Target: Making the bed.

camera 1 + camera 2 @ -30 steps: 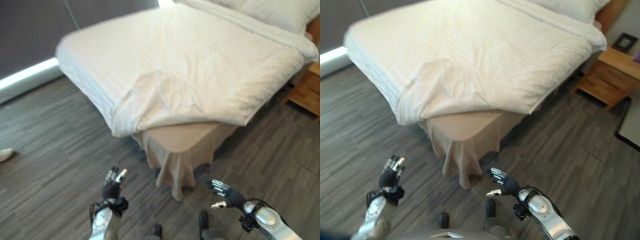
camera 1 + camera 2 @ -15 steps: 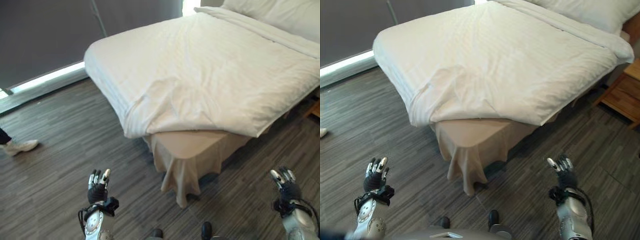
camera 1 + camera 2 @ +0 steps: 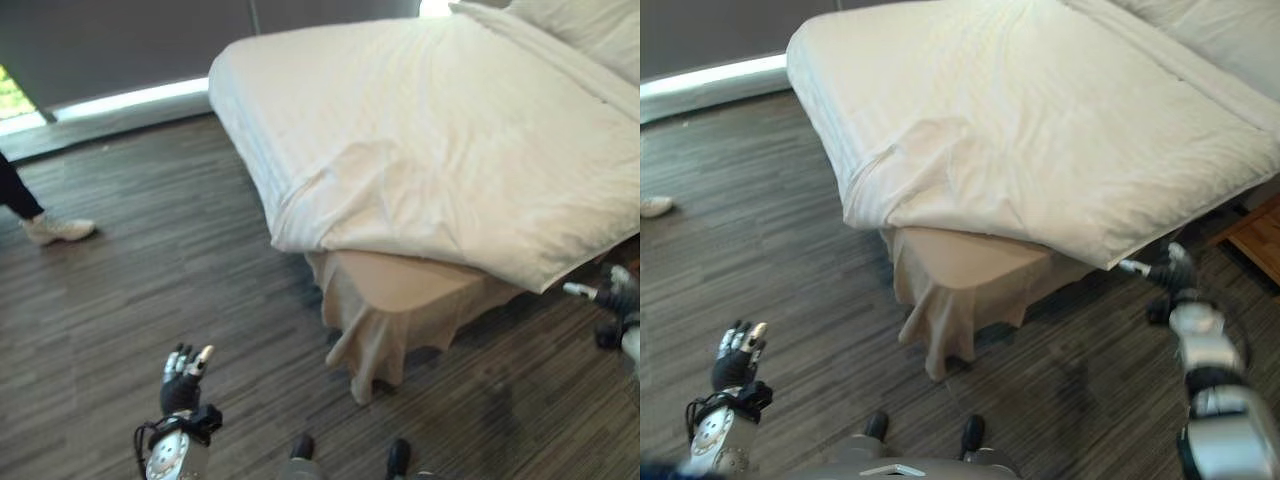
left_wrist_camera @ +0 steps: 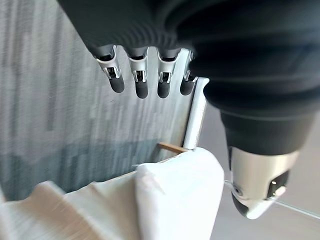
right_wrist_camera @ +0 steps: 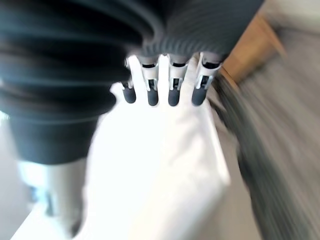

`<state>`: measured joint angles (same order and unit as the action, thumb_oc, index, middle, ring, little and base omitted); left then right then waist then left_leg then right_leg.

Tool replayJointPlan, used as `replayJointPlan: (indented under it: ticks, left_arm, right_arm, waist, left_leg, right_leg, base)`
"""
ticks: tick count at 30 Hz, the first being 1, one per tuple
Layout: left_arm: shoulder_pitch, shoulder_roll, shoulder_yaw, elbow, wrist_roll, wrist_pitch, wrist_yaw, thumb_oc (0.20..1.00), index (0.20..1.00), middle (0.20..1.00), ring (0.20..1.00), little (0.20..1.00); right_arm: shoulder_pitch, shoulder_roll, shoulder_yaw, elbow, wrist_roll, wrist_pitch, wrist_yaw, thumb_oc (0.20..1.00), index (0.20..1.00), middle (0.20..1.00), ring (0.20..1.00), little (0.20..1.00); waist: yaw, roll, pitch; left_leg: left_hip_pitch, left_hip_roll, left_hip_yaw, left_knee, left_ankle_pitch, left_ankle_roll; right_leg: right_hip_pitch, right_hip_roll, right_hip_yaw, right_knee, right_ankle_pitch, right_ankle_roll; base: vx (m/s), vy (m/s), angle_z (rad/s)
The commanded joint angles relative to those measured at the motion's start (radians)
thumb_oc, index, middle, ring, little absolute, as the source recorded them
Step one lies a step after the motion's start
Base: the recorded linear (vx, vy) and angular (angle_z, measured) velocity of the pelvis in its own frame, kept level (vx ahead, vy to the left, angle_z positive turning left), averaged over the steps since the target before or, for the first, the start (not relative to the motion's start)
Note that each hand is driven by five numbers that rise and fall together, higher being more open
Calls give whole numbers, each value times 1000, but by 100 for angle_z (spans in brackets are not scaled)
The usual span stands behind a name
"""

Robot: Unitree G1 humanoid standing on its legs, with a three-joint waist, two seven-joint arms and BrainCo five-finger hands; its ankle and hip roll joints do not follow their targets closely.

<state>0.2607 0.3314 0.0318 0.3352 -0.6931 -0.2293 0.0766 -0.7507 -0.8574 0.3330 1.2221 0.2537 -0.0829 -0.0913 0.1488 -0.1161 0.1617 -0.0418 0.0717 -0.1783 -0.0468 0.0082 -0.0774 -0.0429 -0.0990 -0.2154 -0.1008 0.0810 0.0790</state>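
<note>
A white duvet (image 3: 450, 140) covers the bed and lies askew, so the near corner of the mattress shows bare under a beige sheet (image 3: 385, 290) that hangs in folds to the floor. My left hand (image 3: 182, 375) is low over the floor in front of the bed, well apart from it, fingers (image 4: 140, 82) straight and holding nothing. My right hand (image 3: 1170, 270) is raised at the right, open, close under the duvet's hanging edge (image 3: 1110, 255). I cannot tell if it touches the cloth. The duvet (image 5: 160, 165) shows just past its fingers (image 5: 160, 87).
A pillow (image 3: 590, 20) lies at the head of the bed, far right. A wooden nightstand (image 3: 1260, 235) stands beside the bed on the right. A person's leg and pale shoe (image 3: 55, 228) are on the dark wood floor at the left. A dark curtain hangs behind.
The camera has swung, so the whole bed sits further right. My right hand has lifted from low by the floor up to the duvet's right edge. My left hand stays low.
</note>
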Motion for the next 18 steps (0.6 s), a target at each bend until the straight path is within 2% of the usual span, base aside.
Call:
replayJointPlan:
  ticks: [1,2,3,4,6,8,10,15,18]
  left_arm:
    - [-48,71,-60,-42,2,-18,-51,1000,1000,1000,1000,1000]
    - [-50,71,-75,-38,-1,-18,-55,1000,1000,1000,1000,1000]
    - [-58,84,-106,-42,-2,-12,-62,1000,1000,1000,1000,1000]
    - [-59,80,-105,-42,-2,-12,-62,1000,1000,1000,1000,1000]
    - [-57,96,-133,-54,-17,-1,-61,1000,1000,1000,1000,1000]
    - [-61,95,-136,-58,-18,3,-59,1000,1000,1000,1000,1000]
    - [-55,105,-140,-85,-10,6,-58,1000,1000,1000,1000,1000]
    - [-67,121,-149,-113,8,5,-47,1000,1000,1000,1000,1000]
    - [-104,129,-164,-148,-2,-5,-37,1000,1000,1000,1000,1000]
  right_arm:
    - [-327,-141,197,15,-215,-14,-70,1000,1000,1000,1000,1000]
    - [-390,-146,231,31,-224,-10,-86,1000,1000,1000,1000,1000]
    - [-528,-167,323,85,-263,8,-104,1000,1000,1000,1000,1000]
    - [-536,-166,330,89,-263,7,-103,1000,1000,1000,1000,1000]
    - [-698,-165,407,126,-273,28,-137,1000,1000,1000,1000,1000]
    - [-720,-167,428,135,-278,34,-139,1000,1000,1000,1000,1000]
    - [-827,-171,515,152,-308,48,-145,1000,1000,1000,1000,1000]
    - [-909,-168,572,144,-324,62,-170,1000,1000,1000,1000,1000]
    - [-970,-160,631,163,-368,78,-179,1000,1000,1000,1000,1000]
  waist:
    - [82,-9,42]
    - [89,-10,51]
    - [112,-9,76]
    - [108,-7,75]
    - [136,-6,108]
    - [140,-2,116]
    - [156,5,137]
    - [173,15,163]
    - [187,28,202]
  left_leg:
    - [-92,-29,-56,-34,80,21]
    - [-108,-31,-62,-32,84,20]
    - [-144,-36,-78,-30,96,15]
    - [-148,-37,-79,-30,97,14]
    - [-197,-41,-97,-27,113,11]
    - [-211,-40,-100,-27,116,8]
    - [-250,-39,-109,-29,128,2]
    - [-302,-38,-113,-30,138,-8]
    - [-366,-43,-114,-32,153,-19]
  right_leg:
    - [-7,-21,-15,14,3,56]
    - [-17,-22,-20,14,5,56]
    - [-42,-22,-36,14,8,57]
    - [-45,-23,-38,14,9,57]
    - [-80,-23,-54,14,15,58]
    - [-92,-23,-56,14,16,58]
    - [-125,-23,-67,14,17,59]
    - [-171,-21,-76,14,20,61]
    - [-231,-20,-79,14,30,63]
  base:
    - [-92,13,25]
    - [-115,17,41]
    - [-73,8,32]
    - [-98,6,46]
    - [-59,4,47]
    - [-23,0,27]
    - [-20,-13,29]
    - [-11,-9,10]
    - [-37,-19,1]
